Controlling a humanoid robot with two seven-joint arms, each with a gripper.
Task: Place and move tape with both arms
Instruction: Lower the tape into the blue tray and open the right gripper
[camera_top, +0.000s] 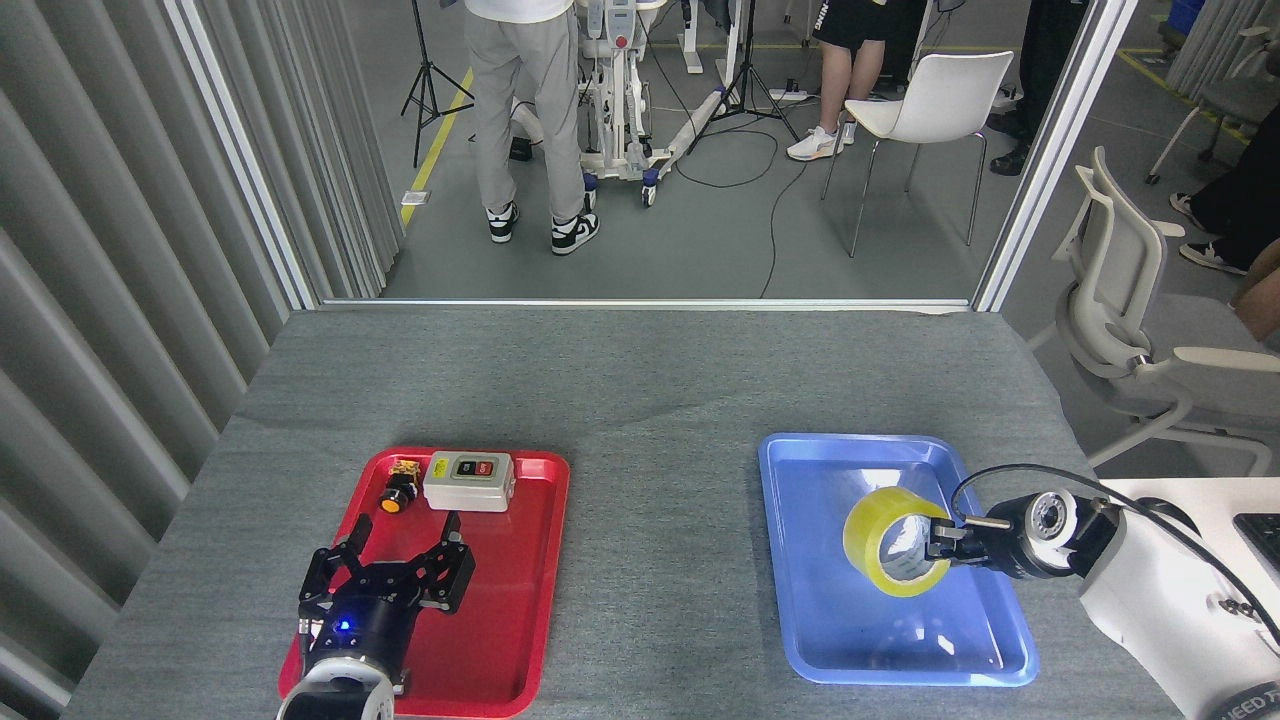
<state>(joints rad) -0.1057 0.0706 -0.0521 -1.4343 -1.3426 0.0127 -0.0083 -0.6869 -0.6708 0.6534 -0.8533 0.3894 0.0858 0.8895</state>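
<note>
Head view shows a grey counter (640, 390) carrying two trays. On the right sits a blue tray (800, 620), and the tape (868, 535) is held above its middle, tipped on edge so its white core faces the right arm. The right tool (938, 545) reaches in from the right and pinches the roll's wall, one finger inside the core and the other outside against the yellow band. The roll appears lifted clear of the tray floor, with a faint reflection beneath it.

On the left lies a red tray (545, 600). At its far end rest a white switch box (468, 480) and, just beside it on the left, a small yellow-capped push button (398, 492). The left tool (395, 560) hangs over the near part of the red tray, fingers spread apart and gripping nothing, a blue light glowing on its body.
</note>
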